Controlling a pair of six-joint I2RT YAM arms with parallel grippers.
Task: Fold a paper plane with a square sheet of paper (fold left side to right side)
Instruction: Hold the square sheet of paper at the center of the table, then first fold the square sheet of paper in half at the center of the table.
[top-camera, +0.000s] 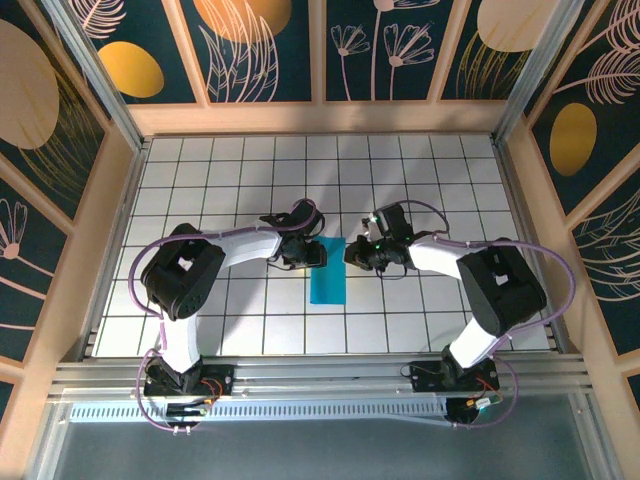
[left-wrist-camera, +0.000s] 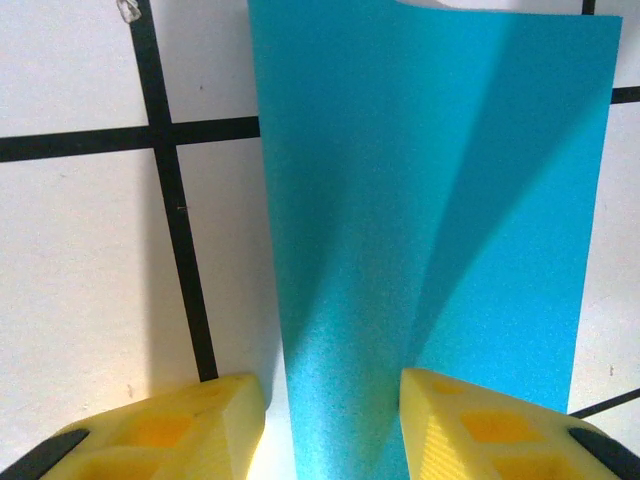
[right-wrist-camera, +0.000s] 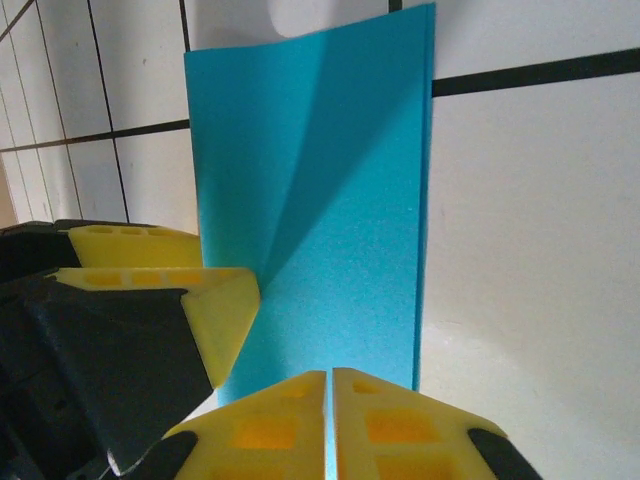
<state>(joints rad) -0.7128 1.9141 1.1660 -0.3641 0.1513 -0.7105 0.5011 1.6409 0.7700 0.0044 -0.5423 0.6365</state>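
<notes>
Plain cyan paper (top-camera: 328, 280) in R jaws' pinch

Left gripper (top-camera: 306, 252) and right gripper (top-camera: 353, 254) crowd the folded sheet's (top-camera: 328, 285) two sides; surrounding bench (top-camera: 240, 170) lies open.

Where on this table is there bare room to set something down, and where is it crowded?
Crowded: the centre, where the left gripper and right gripper flank the folded sheet. Free: the tile rows from there to the back wall, and the near rows between the sheet and the arm bases.
</notes>
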